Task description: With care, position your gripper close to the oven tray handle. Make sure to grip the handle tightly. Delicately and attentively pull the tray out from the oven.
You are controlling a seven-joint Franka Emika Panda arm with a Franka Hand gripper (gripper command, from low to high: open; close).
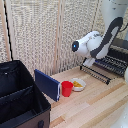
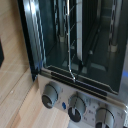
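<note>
The pincer (image 1: 88, 62), whose fingers are open, hangs just above the oven tray handle (image 1: 95, 73), a long bar at the tray's (image 1: 112, 64) near edge on the counter (image 1: 95, 102).
</note>
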